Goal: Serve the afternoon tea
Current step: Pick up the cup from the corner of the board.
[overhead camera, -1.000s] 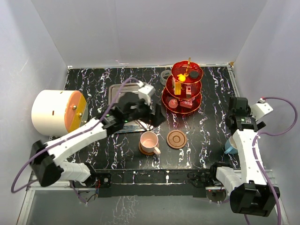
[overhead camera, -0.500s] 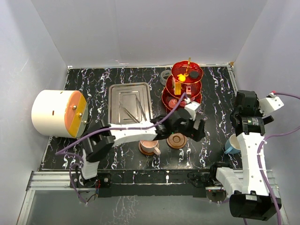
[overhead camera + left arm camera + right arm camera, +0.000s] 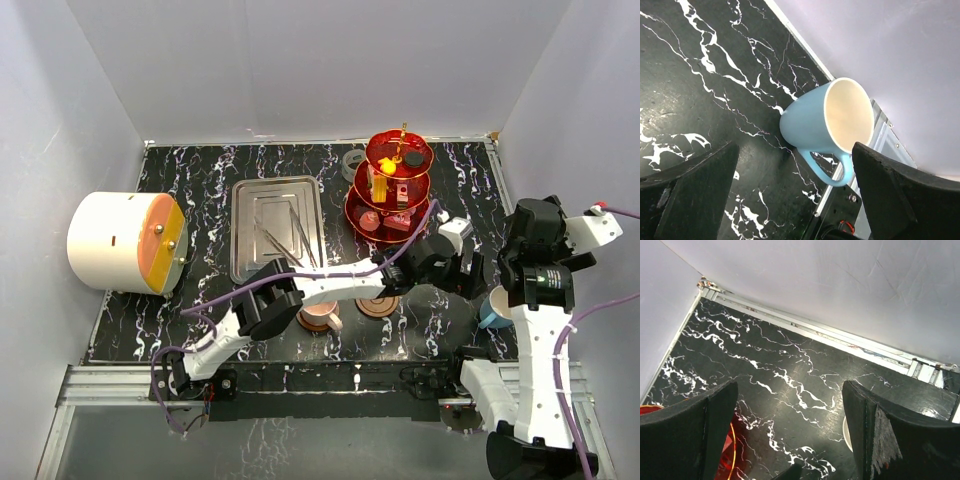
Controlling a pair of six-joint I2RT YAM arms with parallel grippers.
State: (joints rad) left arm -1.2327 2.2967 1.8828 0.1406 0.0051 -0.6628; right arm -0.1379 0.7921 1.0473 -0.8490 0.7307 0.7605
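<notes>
Though both agape, left gripper (image 3: 795, 147) before blue cup (image 3: 807, 122), right gripper (image 3: 790, 385) aloft, right arm (image 3: 545, 325) just beside cup.

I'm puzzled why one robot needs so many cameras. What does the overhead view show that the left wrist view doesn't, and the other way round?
Only the overhead view: the red three-tier stand, pink cup, steel tray and white drum. Only the left wrist view: the blue cup's cream inside and its handle up close, framed by the open left gripper. Both: the blue cup, partly hidden behind the right arm from overhead, and the black marbled table.
</notes>
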